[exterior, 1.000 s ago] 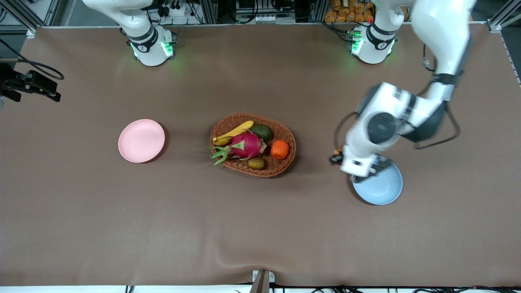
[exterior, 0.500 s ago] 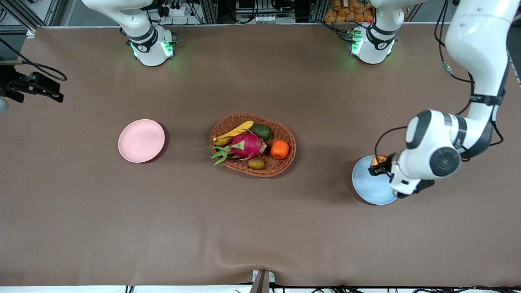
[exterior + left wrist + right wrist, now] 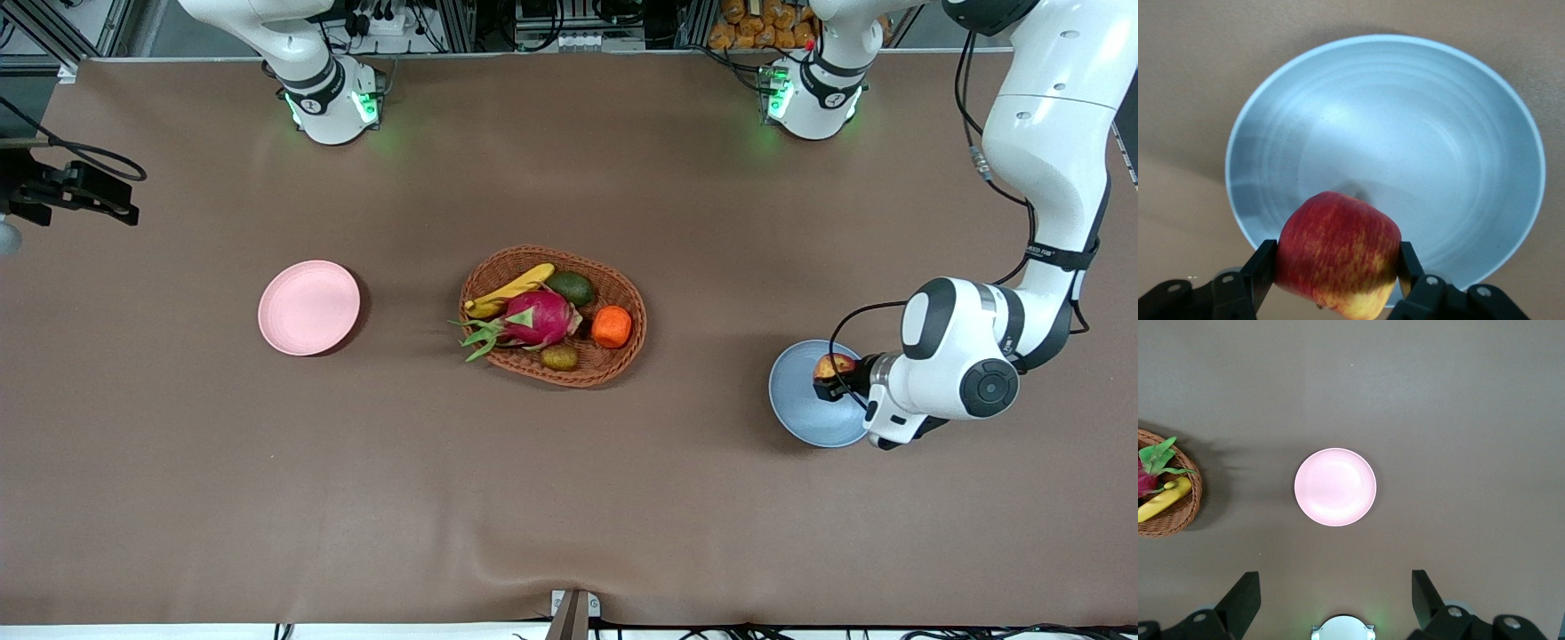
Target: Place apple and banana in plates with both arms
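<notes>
Over the last second the left arm has swung from the basket side of the blue plate (image 3: 805, 413) round to the table's left-arm end, and the apple (image 3: 833, 365) it carries now hangs over the plate's bowl instead of short of its rim. That puts the first half of the task one step from done: by the look of it, only lowering and release remain.

The left gripper (image 3: 1337, 283) is clamped on the apple, one finger on each flank, pointing nearly straight down at the plate.

The right gripper (image 3: 1335, 597) waits high over the right-arm end of the table, jaws spread wide and empty, looking down on the pink plate (image 3: 308, 308). The banana (image 3: 508, 291) lies untouched in the wicker basket (image 3: 627, 293), beside the dragon fruit (image 3: 533, 320).
</notes>
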`<state>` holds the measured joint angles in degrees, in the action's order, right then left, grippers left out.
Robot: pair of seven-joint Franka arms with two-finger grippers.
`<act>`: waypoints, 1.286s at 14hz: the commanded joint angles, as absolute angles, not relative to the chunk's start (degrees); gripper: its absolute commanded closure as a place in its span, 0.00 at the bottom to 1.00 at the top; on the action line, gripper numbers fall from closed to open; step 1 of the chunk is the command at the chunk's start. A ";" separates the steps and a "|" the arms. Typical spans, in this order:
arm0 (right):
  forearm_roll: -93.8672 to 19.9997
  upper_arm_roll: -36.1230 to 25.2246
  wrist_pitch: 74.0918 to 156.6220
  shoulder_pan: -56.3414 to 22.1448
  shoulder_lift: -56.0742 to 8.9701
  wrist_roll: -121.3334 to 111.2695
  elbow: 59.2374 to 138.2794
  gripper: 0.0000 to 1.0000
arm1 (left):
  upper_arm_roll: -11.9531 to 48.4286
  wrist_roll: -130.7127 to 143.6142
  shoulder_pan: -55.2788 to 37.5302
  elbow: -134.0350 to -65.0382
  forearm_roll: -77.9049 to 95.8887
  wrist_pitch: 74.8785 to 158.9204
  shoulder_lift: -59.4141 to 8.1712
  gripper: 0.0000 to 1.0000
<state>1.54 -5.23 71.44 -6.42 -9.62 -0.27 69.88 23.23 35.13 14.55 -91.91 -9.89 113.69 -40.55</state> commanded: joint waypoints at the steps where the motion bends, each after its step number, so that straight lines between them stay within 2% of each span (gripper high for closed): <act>1: 1.32 -6.33 69.69 -7.56 -12.83 -0.35 64.86 0.00 | 23.55 34.80 14.85 -90.88 -8.70 114.08 -41.22 0.64; 2: 1.23 -6.33 71.61 -7.65 -13.88 -0.44 65.04 0.00 | 23.55 34.72 14.77 -90.97 -8.79 114.08 -41.22 0.01; 6: -0.17 -5.89 73.39 -11.15 -19.15 -0.18 65.91 0.00 | 23.73 34.72 15.38 -90.70 -8.88 113.99 -39.38 0.00; 9: -6.39 -5.98 80.04 -12.13 -19.16 2.18 74.67 0.00 | 24.08 34.37 15.29 -90.62 -9.05 113.20 -35.26 0.00; 12: -12.73 -6.06 82.09 -12.04 -19.07 12.87 81.46 0.00 | 24.08 30.17 15.29 -90.53 -9.05 111.19 -29.20 0.00; 16: -21.93 -5.98 82.35 -12.57 -18.63 29.92 89.45 0.00 | 23.99 17.77 15.73 -86.59 -8.61 101.63 -20.67 0.00; 18: -24.52 -5.98 86.37 -14.57 -18.90 38.28 92.97 0.00 | 24.17 16.79 15.82 -84.74 -8.44 95.74 -16.81 0.00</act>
<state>-21.80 -5.53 82.94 -12.37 -20.71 30.98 87.91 23.91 18.90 15.25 -85.50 -9.48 100.04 -20.47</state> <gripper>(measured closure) 0.000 0.000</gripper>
